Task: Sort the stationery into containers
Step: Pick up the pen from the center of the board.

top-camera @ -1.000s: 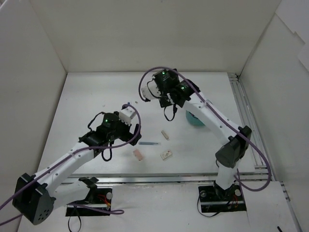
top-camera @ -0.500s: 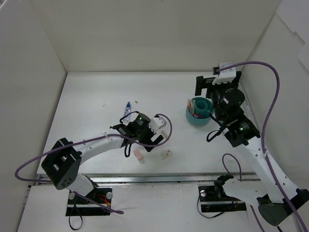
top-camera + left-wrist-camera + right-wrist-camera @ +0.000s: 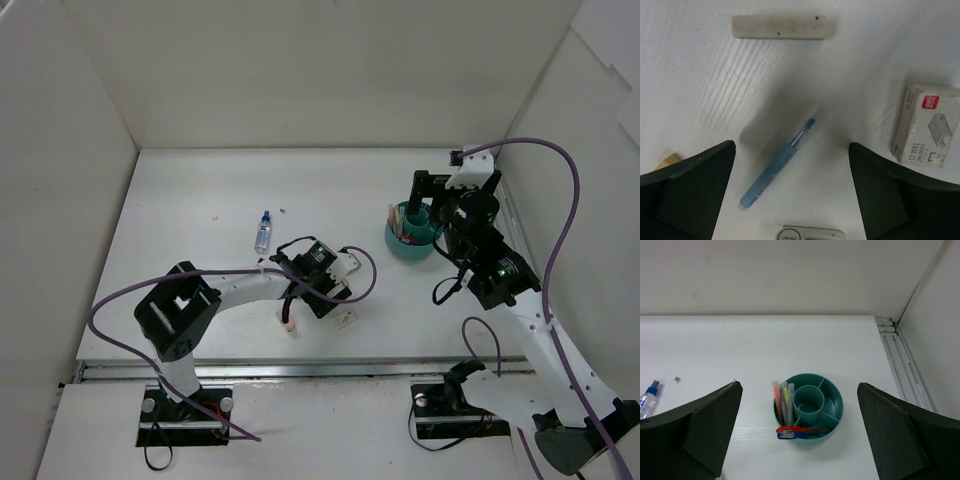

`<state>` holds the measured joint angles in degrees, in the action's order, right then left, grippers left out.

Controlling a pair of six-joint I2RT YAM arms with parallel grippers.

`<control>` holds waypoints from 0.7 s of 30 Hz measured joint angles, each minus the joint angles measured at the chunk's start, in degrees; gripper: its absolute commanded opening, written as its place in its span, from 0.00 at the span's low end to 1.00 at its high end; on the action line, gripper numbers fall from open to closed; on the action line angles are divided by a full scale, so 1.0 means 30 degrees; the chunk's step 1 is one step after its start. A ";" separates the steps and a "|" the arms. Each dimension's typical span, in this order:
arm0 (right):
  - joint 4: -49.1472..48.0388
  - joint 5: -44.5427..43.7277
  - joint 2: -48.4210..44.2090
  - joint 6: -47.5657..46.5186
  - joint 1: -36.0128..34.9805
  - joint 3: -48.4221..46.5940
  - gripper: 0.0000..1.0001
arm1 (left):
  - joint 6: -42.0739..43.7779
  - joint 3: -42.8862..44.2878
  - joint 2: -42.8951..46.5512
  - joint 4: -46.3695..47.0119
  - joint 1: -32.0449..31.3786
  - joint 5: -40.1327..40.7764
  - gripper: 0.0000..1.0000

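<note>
1. Beneath the left wrist, the blue pen is lying slantwise on the surface. It is lying between the left fingers, which are spread wide and gripping nothing.
2. Judgement: the pick-up of this pen is in hand. The next move is for the fingers to close across the barrel.
3. A white eraser and a staple box are lying near the pen, not touching it.
4. The right fingers are likewise spread and empty, hovering above the teal bowl, where pens are standing in one outer compartment.
5. The bottle is lying well apart from the bowl.
</note>
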<state>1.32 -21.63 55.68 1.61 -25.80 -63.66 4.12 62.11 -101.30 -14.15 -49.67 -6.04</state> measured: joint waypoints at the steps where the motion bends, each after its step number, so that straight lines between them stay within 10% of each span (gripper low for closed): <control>1: 0.0080 0.0007 -0.0051 0.0015 0.0022 0.0058 0.98 | 0.0000 0.0211 -0.0168 0.0015 0.0000 0.0051 0.88; 9: 0.0452 0.0146 -0.0102 -0.0051 0.0255 0.0138 0.98 | 0.0007 0.2084 -0.1770 0.0029 -0.0051 -0.0102 0.45; 21: 0.0634 0.0146 -0.0109 -0.0095 0.0423 0.0204 0.98 | -0.0648 0.1894 -0.1792 0.0401 -0.0219 0.0342 0.47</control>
<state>3.22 -21.19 55.35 1.32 -24.53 -63.05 2.17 67.79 -106.67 -12.95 -50.33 -5.02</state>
